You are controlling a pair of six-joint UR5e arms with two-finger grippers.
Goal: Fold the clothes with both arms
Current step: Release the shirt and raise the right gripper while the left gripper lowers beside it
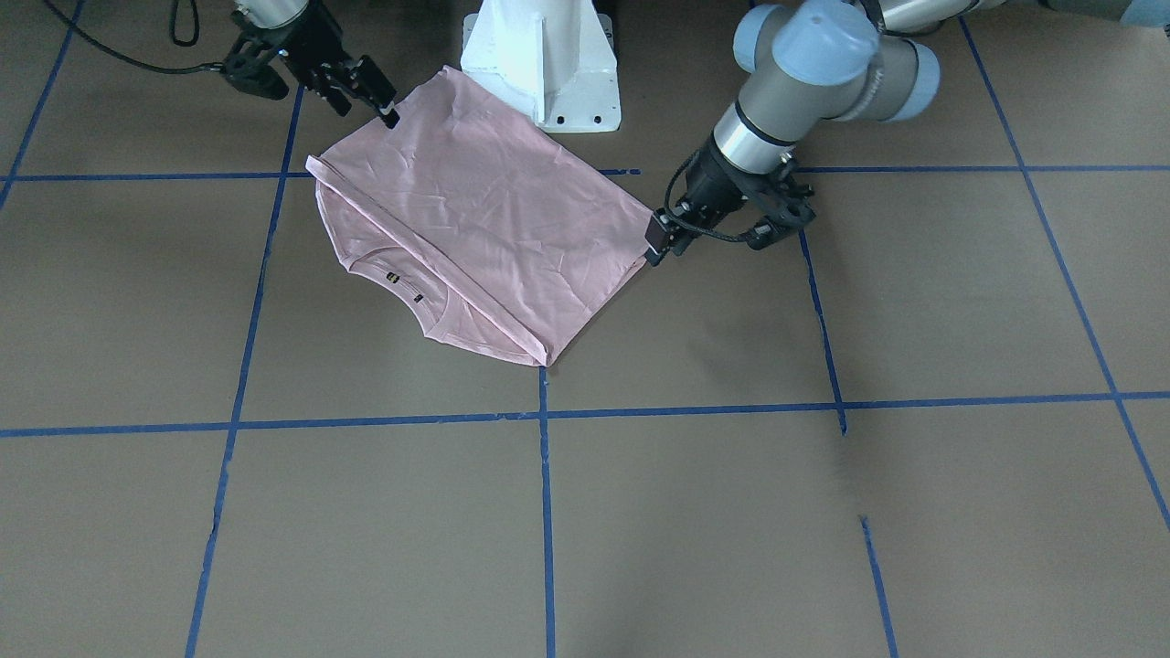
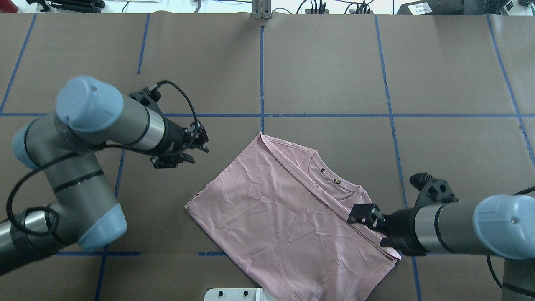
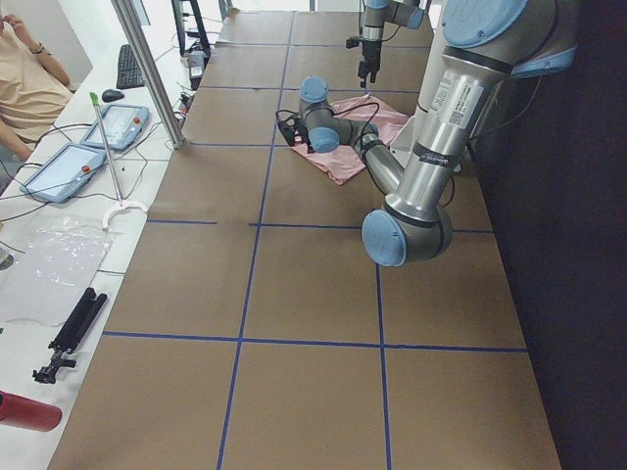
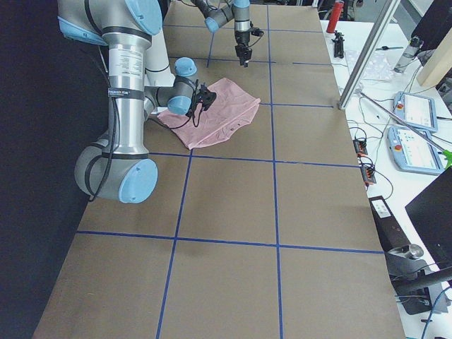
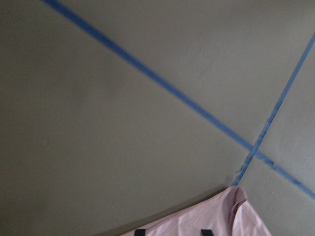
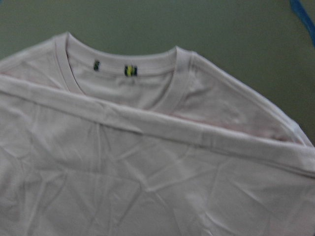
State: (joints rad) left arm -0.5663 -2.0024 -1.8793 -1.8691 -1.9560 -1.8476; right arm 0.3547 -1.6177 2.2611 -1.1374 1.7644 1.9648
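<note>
The pale pink T-shirt [image 2: 284, 217] lies flat on the brown table, folded once, its hem edge laid across just below the ribbed collar [image 2: 330, 177]. The Snoopy print is hidden. My left gripper [image 2: 200, 146] is open and empty, raised just off the shirt's side corner [image 1: 640, 260]. In the left wrist view its two fingertips [image 5: 139, 231] stand apart over the shirt's edge [image 5: 206, 221]. My right gripper [image 2: 372, 225] looks open at the folded edge by the shoulder. The right wrist view shows the collar [image 6: 128, 69] and the fold, no fingers.
The white pedestal base [image 1: 544, 64] stands right behind the shirt. Blue tape lines [image 1: 546, 512] divide the table into squares. In the exterior left view a bench with tablets [image 3: 73, 162], a metal post [image 3: 147, 69] and a seated person [image 3: 24, 83] lie beyond the left edge.
</note>
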